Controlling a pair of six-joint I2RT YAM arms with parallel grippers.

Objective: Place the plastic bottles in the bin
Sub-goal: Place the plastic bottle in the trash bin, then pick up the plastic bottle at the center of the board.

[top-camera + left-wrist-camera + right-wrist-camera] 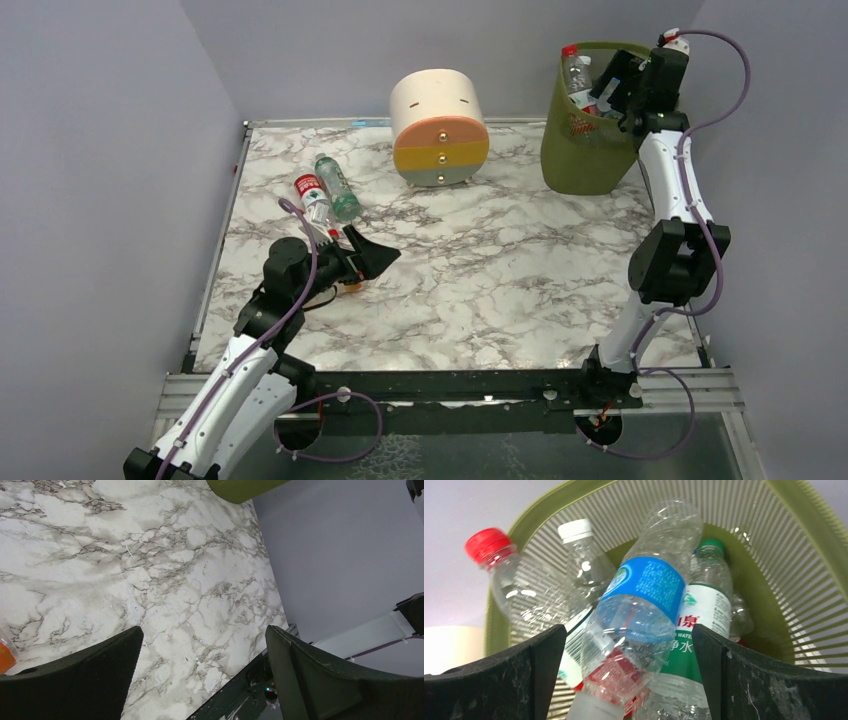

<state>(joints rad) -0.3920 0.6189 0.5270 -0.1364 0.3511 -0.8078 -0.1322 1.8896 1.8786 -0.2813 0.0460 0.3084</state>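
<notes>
From above, I see a marble table [480,270] with plain pale purple walls [100,180] around it. The green bin [585,150] stands at the far right corner, and a red-capped bottle [574,68] sticks out of its top. My right gripper [608,90] hangs over the bin's rim. A round drawer unit [440,128] sits beside the bin. Two plastic bottles [328,192] lie side by side on the left. My left gripper [375,255] is low, near them.

My left wrist camera shows its fingers [90,675] wide apart with only bare marble between them. A bit of orange [5,657] peeks in at the left edge.

My right wrist camera looks down into the bin. The fingers [524,670] are spread wide and hold nothing. A blue-label bottle [644,595] lies on top of the pile inside.
</notes>
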